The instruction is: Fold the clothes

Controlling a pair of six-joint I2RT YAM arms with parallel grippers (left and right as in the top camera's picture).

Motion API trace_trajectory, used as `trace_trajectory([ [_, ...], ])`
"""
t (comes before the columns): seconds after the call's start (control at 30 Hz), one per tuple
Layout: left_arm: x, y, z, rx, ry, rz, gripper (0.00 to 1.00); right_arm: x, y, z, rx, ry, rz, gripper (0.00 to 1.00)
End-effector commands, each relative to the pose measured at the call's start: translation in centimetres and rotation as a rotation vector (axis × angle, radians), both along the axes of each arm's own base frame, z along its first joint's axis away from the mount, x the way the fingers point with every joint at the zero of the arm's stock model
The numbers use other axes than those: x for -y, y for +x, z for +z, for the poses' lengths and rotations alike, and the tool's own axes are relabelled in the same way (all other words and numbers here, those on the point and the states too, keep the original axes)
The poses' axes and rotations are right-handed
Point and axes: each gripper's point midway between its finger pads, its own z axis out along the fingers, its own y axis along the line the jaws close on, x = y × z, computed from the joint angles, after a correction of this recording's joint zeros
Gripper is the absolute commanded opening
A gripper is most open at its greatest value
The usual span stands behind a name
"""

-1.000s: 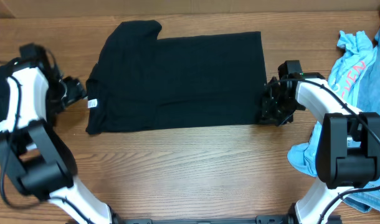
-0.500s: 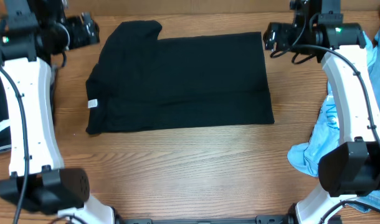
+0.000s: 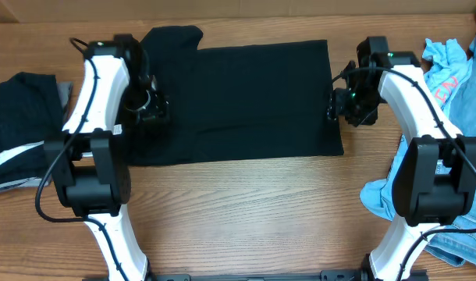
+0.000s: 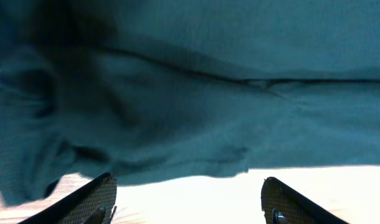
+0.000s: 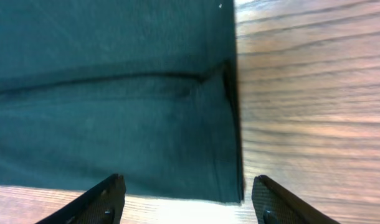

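A black shirt (image 3: pixel 238 97) lies flat on the wooden table, folded lengthwise with one sleeve at the back left. My left gripper (image 3: pixel 152 111) is low over the shirt's left part. In the left wrist view its fingers (image 4: pixel 189 180) are spread wide and empty above the shirt's front hem (image 4: pixel 196 124). My right gripper (image 3: pixel 341 105) is at the shirt's right edge. In the right wrist view its fingers (image 5: pixel 189 179) are open and empty over the shirt's front right corner (image 5: pixel 146 124).
A black garment with white stripes (image 3: pixel 19 129) lies at the left edge. A light blue top with pink print (image 3: pixel 445 74) is at the back right. Blue cloth (image 3: pixel 382 195) and jeans (image 3: pixel 464 250) lie at the front right.
Both arms have swung from the back corners of the table down to the shirt's left and right sides. The shirt has not moved.
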Motion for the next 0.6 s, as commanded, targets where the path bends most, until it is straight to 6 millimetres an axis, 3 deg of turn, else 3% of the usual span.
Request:
trace_trajectory([
  [0.0,-0.4,-0.9,-2.7,-0.028,0.044,0.051,0.78,-0.5,-1.0,-2.5,-0.015,0.029,0.002,0.69],
  [0.2,-1.7,-3.0,-6.7,-0.07,0.13,0.086,0.8,-0.9,-0.5,-5.4,0.049,0.052,0.012,0.7],
  [0.37,-2.1,-4.5,-8.9,-0.088,0.155,0.092,0.82,-0.8,-2.7,-6.9,-0.012,0.051,0.01,0.68],
  [0.4,-2.1,-4.9,-9.3,-0.096,0.156,0.092,0.82,-0.8,-3.5,-7.5,-0.036,0.051,0.009,0.61],
  [0.5,-2.1,-6.3,-9.8,-0.139,0.157,0.088,0.82,-0.8,-6.0,-8.5,-0.111,0.05,0.006,0.22],
  [0.57,-2.0,-8.3,-10.2,-0.202,0.159,0.083,0.82,-0.5,-7.7,-8.8,-0.174,0.034,-0.005,0.1],
])
